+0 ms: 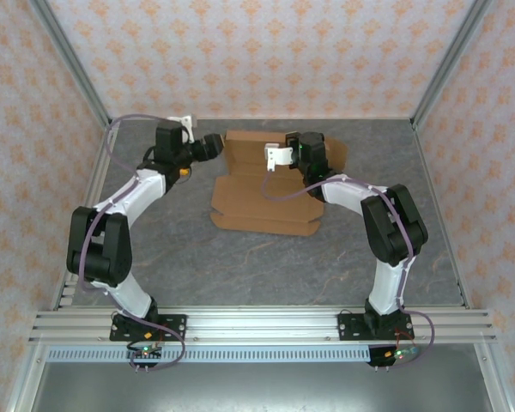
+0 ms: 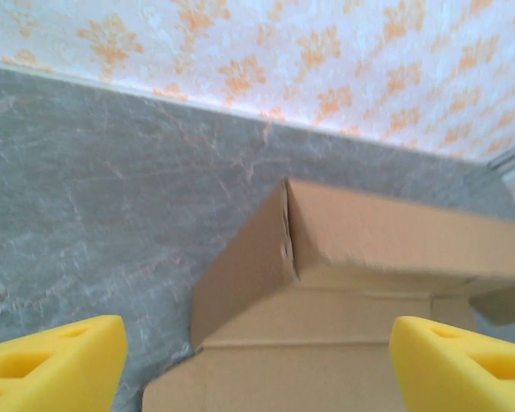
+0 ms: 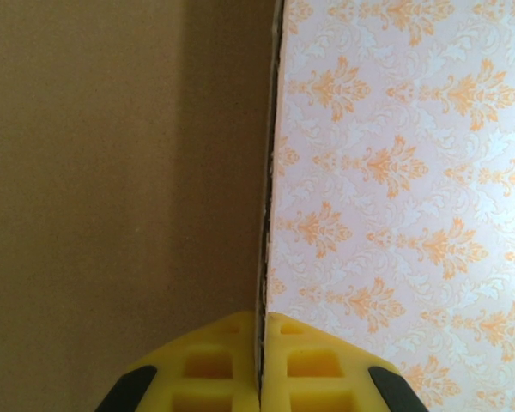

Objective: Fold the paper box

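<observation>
While the right fingers (image 3: 215, 373) are pinching shut on the thin edge of an upright cardboard panel, the left fingers (image 2: 56, 365) are standing wide apart and holding nothing, with a raised corner of the paper box (image 1: 266, 202) lying just ahead and between them. The paper box is sitting toward the far side of the bench (image 1: 240, 275), between the two wrists. Its near part is lying flat, its far part is standing up, and a side flap (image 2: 240, 275) is leaning at a slant on the left.

Several things are looking risky from here:

- **Sliding:** nothing is pinning the flat part down, so a pull from the right arm (image 1: 395, 227) is likely to drag the whole sheet across the bench instead of bending it at a crease.
- **Slipping or buckling:** the grip is sitting on a bare edge, so a twist could make the panel slip out or buckle away from its fold line.
- **Flap falling back:** the slanted flap is being held by nothing and may be springing back flat.
- **Clumsy approach:** if the left arm (image 1: 112, 232) is coming in carelessly, its open fingers could knock that flap outward or shove the box.

Counting what is here:

- One paper box
- One bench
- Two arms
- Two pairs of fingers, one clamped on cardboard and one free
</observation>
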Controlling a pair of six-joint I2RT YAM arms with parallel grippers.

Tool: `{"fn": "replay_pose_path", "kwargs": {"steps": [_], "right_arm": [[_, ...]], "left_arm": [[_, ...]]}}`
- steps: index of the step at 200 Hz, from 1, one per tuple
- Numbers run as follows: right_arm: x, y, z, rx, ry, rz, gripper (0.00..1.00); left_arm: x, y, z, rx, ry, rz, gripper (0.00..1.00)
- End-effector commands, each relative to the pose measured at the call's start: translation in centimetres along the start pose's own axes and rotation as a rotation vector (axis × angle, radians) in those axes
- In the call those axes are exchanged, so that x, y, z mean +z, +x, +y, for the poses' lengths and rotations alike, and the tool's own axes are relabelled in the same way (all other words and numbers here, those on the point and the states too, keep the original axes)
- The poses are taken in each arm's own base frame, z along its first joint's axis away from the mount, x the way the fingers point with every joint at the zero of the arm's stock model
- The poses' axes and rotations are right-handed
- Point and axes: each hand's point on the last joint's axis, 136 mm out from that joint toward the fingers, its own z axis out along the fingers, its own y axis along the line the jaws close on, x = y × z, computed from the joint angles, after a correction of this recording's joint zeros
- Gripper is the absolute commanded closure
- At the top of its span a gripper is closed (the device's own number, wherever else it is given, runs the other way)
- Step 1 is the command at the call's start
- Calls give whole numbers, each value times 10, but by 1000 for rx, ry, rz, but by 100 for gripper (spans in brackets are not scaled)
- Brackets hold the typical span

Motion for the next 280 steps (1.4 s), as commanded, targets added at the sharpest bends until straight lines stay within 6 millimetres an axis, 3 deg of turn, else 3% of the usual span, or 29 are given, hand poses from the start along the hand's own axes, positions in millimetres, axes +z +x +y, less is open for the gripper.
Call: {"fn": "replay_pose_path", "kwargs": {"steps": [1,44,77,86,125,213,280], "right_arm": [[1,-5,13,-38,-14,-27,100],[2,-7,15,-48,-11,-32,100],[3,-9,17,-53,-12,-34,100],[3,-11,18,-54,-15,-36,100],[6,-12,20,-57,-18,-35,100],[7,-16,20,-56,-5,-44,100],[9,-21,18,-67,35,-51,100]], "left_arm": [[6,-8,-18,-115,79,54,19],[28,-24,-17,-171,49,76,25],[45,-19,-15,-188,53,122,31],[56,-9,-10,-196,45,151,31],[69,5,-22,-197,80,210,32],[76,16,-26,-279,120,226,57],[67,17,-30,-300,134,212,66]]}}
